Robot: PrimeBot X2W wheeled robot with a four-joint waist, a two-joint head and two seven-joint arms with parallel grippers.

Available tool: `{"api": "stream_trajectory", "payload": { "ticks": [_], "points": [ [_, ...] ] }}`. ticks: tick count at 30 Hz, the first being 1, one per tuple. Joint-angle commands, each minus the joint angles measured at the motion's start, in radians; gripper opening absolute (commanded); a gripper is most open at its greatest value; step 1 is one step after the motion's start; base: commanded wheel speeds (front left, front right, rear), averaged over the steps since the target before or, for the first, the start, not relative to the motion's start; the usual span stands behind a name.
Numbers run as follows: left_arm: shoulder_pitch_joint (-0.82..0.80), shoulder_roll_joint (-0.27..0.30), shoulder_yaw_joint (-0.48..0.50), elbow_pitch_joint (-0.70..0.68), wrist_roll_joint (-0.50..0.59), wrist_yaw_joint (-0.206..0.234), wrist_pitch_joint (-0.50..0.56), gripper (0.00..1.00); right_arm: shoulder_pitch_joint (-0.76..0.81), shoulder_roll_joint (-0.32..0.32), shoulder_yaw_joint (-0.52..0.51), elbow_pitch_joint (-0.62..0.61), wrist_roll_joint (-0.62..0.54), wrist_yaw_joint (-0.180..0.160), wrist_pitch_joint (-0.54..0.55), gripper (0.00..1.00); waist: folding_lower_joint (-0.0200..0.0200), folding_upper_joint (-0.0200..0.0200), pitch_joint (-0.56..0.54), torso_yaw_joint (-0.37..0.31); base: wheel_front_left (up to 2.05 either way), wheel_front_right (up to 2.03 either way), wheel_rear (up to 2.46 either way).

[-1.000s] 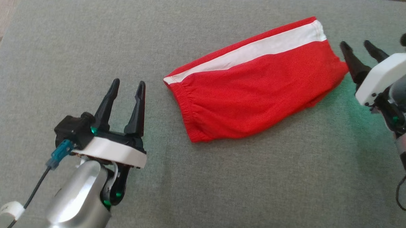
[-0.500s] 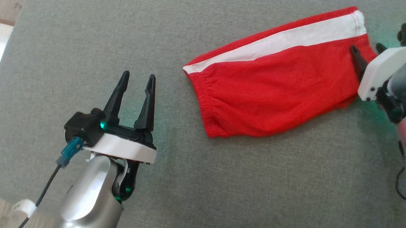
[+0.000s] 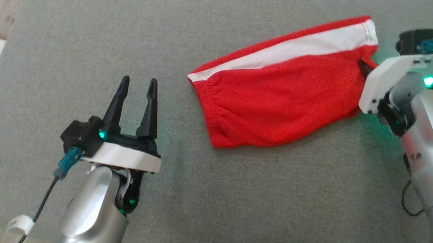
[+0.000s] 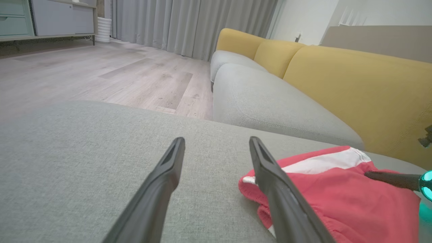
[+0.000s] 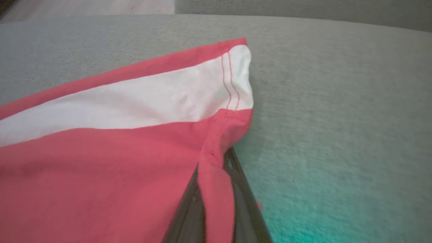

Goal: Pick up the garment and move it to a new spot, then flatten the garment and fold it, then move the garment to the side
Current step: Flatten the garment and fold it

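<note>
Garment point(image 3: 276, 98), red with a white stripe, lies on the grey cushion point(image 3: 235, 195), right of centre. At its right hem the right gripper point(image 3: 364, 67) is pressed together, pinching a fold of cloth. At near left the left gripper point(image 3: 137, 83) hovers with fingers spread, apart from the cloth.

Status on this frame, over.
Right gripper shut on garment hem. Left gripper open, apart from garment. Garment lies on grey cushion; nothing seen blocking.

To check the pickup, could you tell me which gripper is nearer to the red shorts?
Right. The right gripper is shut on the hem at the red shorts' right end; the left gripper hangs open over the grey cushion, apart from their waistband end.
</note>
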Motion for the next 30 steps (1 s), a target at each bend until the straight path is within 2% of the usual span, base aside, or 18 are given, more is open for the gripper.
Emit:
{"api": "stream_trajectory", "payload": {
  "ticks": [1, 7, 12, 18, 24, 25, 30],
  "points": [
    [0.005, 0.018, 0.046, -0.025, 0.004, -0.005, -0.010, 1.00, 0.039, 0.001, -0.010, -0.006, 0.008, 0.007, -0.016, 0.00, -0.0001, 0.0000, -0.031, -0.028, 0.00, 0.00, 0.00],
    [0.056, 0.027, 0.077, -0.032, 0.009, -0.006, -0.010, 1.00, 0.066, -0.019, -0.071, 0.001, -0.021, 0.007, -0.070, 0.00, -0.0001, 0.0000, -0.094, -0.080, 0.00, 0.00, 0.00],
    [0.128, 0.045, 0.108, -0.033, 0.013, -0.006, -0.010, 1.00, 0.122, -0.069, -0.137, -0.019, -0.134, 0.007, -0.119, 0.00, -0.0001, 0.0000, -0.159, -0.141, 0.00, 0.00, 0.00],
    [0.160, 0.054, 0.106, -0.028, 0.015, -0.006, -0.010, 1.00, 0.178, -0.105, -0.221, -0.080, -0.249, 0.007, -0.103, 0.00, -0.0001, 0.0000, -0.187, -0.163, 0.00, 0.00, 0.00],
    [0.156, 0.052, 0.089, -0.020, 0.015, -0.006, -0.010, 1.00, 0.216, -0.053, -0.260, -0.232, -0.336, 0.007, -0.047, 0.00, -0.0001, 0.0000, -0.192, -0.153, 0.00, 0.00, 0.00],
    [0.155, 0.053, 0.084, -0.020, 0.014, -0.006, -0.010, 1.00, 0.224, -0.021, -0.245, -0.294, -0.352, 0.007, -0.020, 0.00, -0.0001, 0.0000, -0.190, -0.146, 0.00, 0.00, 0.00],
    [0.149, 0.055, 0.076, -0.018, 0.008, -0.006, -0.010, 1.00, 0.228, 0.062, -0.136, -0.410, -0.359, 0.007, 0.060, 0.00, -0.0001, 0.0000, -0.179, -0.127, 0.00, 0.00, 0.00]
  ]
}}
